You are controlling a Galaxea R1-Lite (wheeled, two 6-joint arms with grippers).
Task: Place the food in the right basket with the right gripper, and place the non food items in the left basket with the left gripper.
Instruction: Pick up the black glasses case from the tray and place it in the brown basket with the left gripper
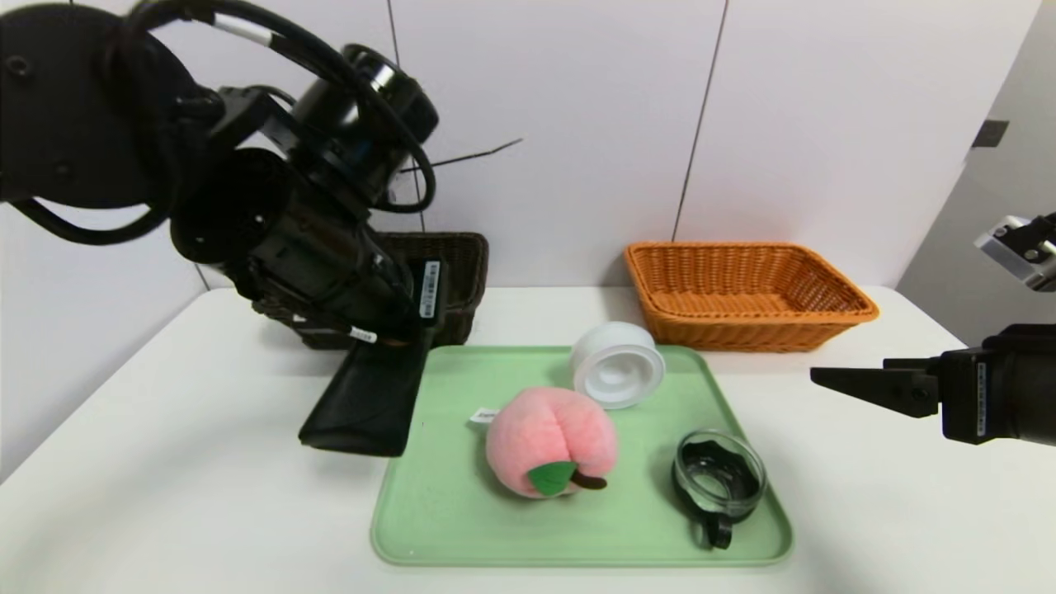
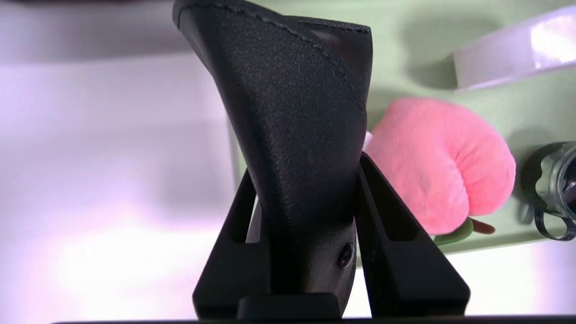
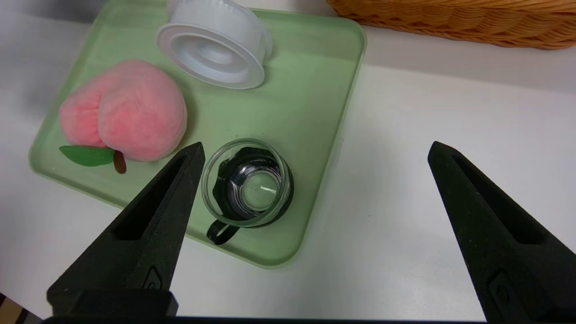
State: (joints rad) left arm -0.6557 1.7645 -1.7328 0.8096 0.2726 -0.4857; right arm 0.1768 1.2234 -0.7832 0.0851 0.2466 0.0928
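My left gripper (image 1: 388,334) is shut on the black pouch (image 1: 363,404), which hangs above the table at the green tray's left edge. In the left wrist view the pouch (image 2: 292,112) fills the space between the fingers (image 2: 391,216). The pink plush peach (image 1: 549,441) lies in the middle of the tray (image 1: 445,511). A white round container (image 1: 617,365) lies behind it, and a clear glass cup with a black handle (image 1: 719,478) stands to its right. My right gripper (image 3: 316,145) is open and empty, low over the table to the right of the tray.
The orange basket (image 1: 742,330) stands at the back right. The dark brown basket (image 1: 462,272) is at the back left, mostly hidden behind my left arm. White table surface lies on both sides of the tray, and a wall closes the back.
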